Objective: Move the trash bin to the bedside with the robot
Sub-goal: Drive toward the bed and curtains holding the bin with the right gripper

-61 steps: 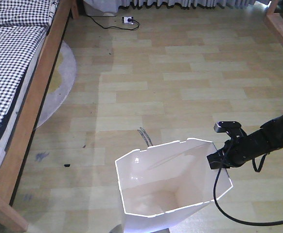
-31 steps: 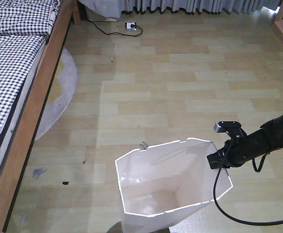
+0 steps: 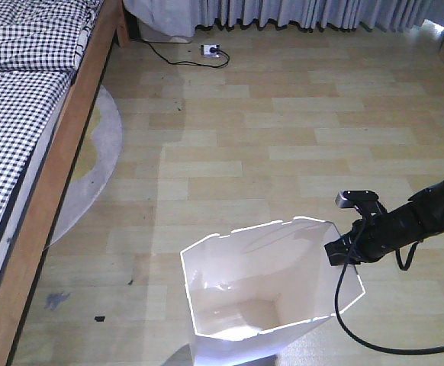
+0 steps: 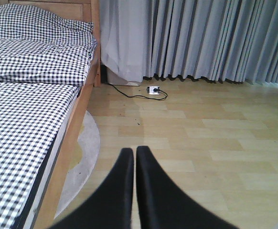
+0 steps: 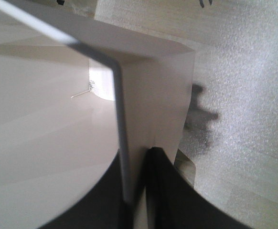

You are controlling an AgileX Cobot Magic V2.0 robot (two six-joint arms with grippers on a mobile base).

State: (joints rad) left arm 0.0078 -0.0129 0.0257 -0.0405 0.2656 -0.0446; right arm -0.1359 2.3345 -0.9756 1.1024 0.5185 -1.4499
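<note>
Exterior front-facing view: pale wooden plank floor [image 3: 283, 137] is filling most of the frame.
curtains [image 4: 201, 38]: grey and pleated, they are hanging down to the floor along the far wall.
bed frame [image 3: 58, 164]: light wood, it is running down the left edge and carrying black-and-white checked bedding [image 3: 16, 76].
rug [image 3: 104, 137]: round and grey, it is lying on the floor and tucking partly under the bed frame.
trash bin [image 3: 302, 267]: white, lidless and angular-rimmed, it is sitting at the bottom centre, well apart from the bed frame on its left; whether it is resting on the floor cannot be told.
right arm [image 3: 413, 217]: black, it is reaching in from the right edge to the bin's right rim, with a black cable [image 3: 359, 339] looping below it.
right gripper [image 3: 336, 250]: it is clamping the bin wall, 1 finger inside and 1 outside in the right wrist view.
left gripper [image 4: 133, 152]: its 2 black fingers are pressing together with only a thin slit between them, grasping nothing.
power strip [image 3: 212, 51]: white, it is lying near the curtains, its black cord [image 3: 168, 55] trailing toward the bed.
</note>
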